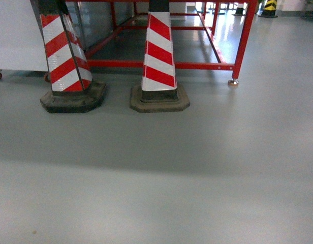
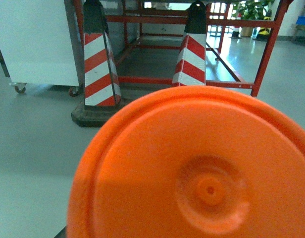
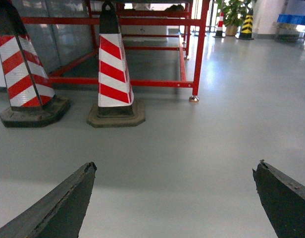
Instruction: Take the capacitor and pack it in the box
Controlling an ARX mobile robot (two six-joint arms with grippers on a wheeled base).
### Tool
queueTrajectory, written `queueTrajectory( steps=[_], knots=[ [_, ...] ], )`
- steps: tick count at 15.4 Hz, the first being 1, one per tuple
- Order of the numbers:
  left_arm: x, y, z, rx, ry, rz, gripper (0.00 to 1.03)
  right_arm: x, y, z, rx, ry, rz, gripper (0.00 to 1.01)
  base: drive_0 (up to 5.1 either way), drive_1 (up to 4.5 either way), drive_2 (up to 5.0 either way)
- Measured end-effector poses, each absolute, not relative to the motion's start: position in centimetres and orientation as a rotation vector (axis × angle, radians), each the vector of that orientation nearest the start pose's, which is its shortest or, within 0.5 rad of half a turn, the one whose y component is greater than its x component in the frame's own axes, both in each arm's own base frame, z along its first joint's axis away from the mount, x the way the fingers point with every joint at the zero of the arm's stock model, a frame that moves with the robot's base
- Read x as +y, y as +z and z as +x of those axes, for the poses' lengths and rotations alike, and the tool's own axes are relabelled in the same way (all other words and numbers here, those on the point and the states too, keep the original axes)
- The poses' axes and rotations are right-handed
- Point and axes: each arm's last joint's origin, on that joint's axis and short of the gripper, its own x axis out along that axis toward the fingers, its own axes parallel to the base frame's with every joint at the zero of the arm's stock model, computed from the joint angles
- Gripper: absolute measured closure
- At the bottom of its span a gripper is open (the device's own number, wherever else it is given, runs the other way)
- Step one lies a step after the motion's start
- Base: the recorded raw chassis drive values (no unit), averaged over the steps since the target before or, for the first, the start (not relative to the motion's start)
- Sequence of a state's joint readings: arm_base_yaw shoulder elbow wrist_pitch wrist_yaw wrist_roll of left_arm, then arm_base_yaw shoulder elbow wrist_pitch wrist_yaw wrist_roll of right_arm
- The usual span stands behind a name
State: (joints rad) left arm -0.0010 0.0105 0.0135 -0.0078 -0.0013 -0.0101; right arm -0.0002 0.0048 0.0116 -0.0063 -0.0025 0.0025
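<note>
No capacitor and no box show in any view. A large orange round plastic thing (image 2: 202, 173), with a raised rim and a moulded ring at its centre, fills the lower left wrist view. It hangs clear of the grey floor right where the left jaws sit, carried by that gripper, and it hides the fingers. In the right wrist view my right gripper (image 3: 175, 168) is open wide over bare floor, with one dark fingertip (image 3: 85, 173) at the left, another at the right, and nothing between them. Neither arm appears in the head view.
Two red-and-white striped cones (image 1: 159, 56) (image 1: 65, 56) on black bases stand ahead, in front of a red metal frame (image 1: 243, 40). A white cabinet on casters (image 2: 38, 44) is at the left. A yellow-and-black cone (image 1: 269, 7) stands far back right. Grey floor (image 1: 156, 178) lies in front.
</note>
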Motion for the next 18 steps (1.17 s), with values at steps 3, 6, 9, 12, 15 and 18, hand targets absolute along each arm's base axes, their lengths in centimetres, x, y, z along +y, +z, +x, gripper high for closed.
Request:
queueTrajectory(
  steps=[3,6,9,12,15,18],
  knots=[
    [-0.01,16.67,9.75,0.003,0.000,-0.010,0.59,0.00,16.67,9.73,-0.002,0.002,0.002,0.03,0.1,4.15,-3.9],
    [-0.01,16.64,9.75,0.006,0.000,-0.010,0.59,0.00,16.64,9.73,0.001,0.000,0.002,0.03,0.1,4.14,-4.0],
    [-0.01,16.67,9.75,0.003,0.000,-0.010,0.59,0.00,16.65,9.73,-0.001,0.000,0.002,0.03,0.2,4.23,-3.9],
    [-0.01,16.67,9.75,0.003,0.000,-0.010,0.59,0.00,16.65,9.73,-0.001,0.000,0.002,0.03,0.1,4.12,-3.9],
    [-0.01,16.67,9.75,0.003,0.000,-0.010,0.59,0.00,16.68,9.73,-0.003,0.000,0.002,0.03,0.1,4.12,-3.9],
    [-0.01,16.67,9.75,0.003,-0.001,-0.010,0.59,0.00,16.65,9.73,0.000,0.000,0.002,0.03,0.1,4.13,-3.9]
  ],
)
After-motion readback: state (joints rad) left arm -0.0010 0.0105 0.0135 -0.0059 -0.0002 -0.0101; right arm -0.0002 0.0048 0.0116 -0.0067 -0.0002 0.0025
